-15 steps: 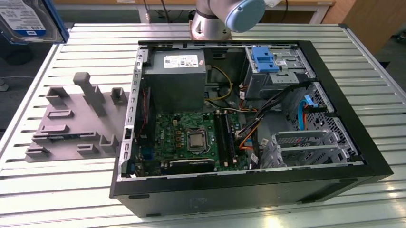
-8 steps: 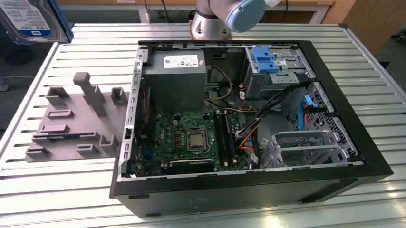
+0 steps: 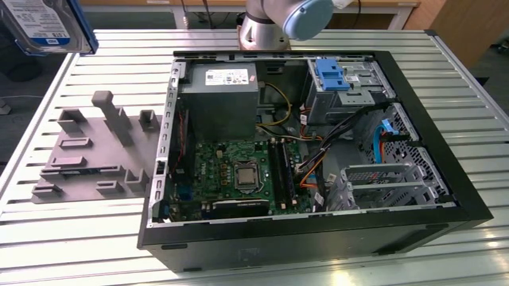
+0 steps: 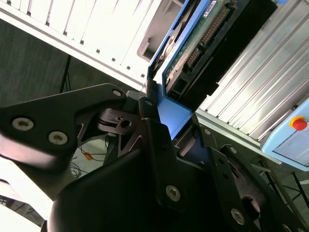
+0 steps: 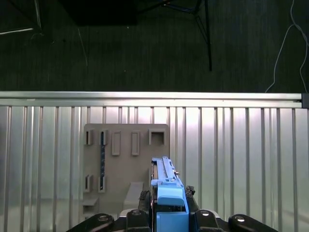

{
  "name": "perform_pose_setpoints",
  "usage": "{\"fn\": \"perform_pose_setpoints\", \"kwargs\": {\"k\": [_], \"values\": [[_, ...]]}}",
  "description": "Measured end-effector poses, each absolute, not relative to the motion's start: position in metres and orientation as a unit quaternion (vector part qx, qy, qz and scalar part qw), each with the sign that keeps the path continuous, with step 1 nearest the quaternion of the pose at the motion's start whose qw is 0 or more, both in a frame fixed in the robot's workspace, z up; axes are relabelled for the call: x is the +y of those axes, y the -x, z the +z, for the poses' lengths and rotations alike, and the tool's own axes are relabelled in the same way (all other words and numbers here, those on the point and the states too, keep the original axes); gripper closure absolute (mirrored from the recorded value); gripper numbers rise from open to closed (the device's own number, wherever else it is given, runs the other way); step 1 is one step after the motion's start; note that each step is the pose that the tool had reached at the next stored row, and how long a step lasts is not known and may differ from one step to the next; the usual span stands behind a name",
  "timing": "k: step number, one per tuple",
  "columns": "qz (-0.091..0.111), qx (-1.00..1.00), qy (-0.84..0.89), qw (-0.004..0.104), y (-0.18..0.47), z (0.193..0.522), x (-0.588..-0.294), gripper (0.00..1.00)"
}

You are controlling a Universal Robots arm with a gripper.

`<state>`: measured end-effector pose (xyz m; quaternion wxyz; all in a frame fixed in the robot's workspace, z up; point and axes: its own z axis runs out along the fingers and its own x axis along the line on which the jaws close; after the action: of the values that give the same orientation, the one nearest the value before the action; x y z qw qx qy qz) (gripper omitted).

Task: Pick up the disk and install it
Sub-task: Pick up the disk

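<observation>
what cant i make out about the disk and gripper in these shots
- Exterior view: the disk is cut off by the picture's top and left edges.
- First wrist view: the disk sits edge-on, so its label face is turned away.
- Second wrist view: the gripper is shut on the disk, but its own black links hide the contact.

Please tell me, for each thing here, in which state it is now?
disk: in the air, held by the claw.
claw: shut on the disk.
computer case: lying on its side, open, insides showing.
grey holder plate: flat on the table, beside the case.
</observation>
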<state>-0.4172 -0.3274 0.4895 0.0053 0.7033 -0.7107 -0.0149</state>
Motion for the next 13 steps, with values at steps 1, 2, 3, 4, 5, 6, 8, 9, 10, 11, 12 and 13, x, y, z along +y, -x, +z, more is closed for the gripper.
{"fn": "perform_pose_setpoints", "kwargs": {"k": [1, 2, 3, 4, 5, 6, 8, 9, 10, 11, 12, 13], "values": [[-0.015, -0.711, -0.703, 0.005, 0.416, 0.49, -0.327, 0.63], [-0.015, -0.711, -0.703, 0.005, 0.414, 0.49, -0.327, 0.63], [-0.015, -0.711, -0.703, 0.005, 0.413, 0.49, -0.327, 0.63], [-0.015, -0.711, -0.703, 0.005, 0.412, 0.49, -0.327, 0.63], [-0.015, -0.711, -0.703, 0.005, 0.411, 0.49, -0.327, 0.63], [-0.015, -0.711, -0.703, 0.005, 0.41, 0.49, -0.327, 0.63], [-0.015, -0.711, -0.703, 0.005, 0.407, 0.49, -0.327, 0.63], [-0.015, -0.711, -0.703, 0.005, 0.405, 0.49, -0.327, 0.63], [-0.015, -0.711, -0.703, 0.005, 0.404, 0.49, -0.327, 0.63], [-0.015, -0.711, -0.703, 0.005, 0.402, 0.49, -0.327, 0.63], [-0.015, -0.711, -0.703, 0.005, 0.401, 0.49, -0.327, 0.63], [-0.015, -0.711, -0.703, 0.005, 0.399, 0.49, -0.327, 0.63]]}}
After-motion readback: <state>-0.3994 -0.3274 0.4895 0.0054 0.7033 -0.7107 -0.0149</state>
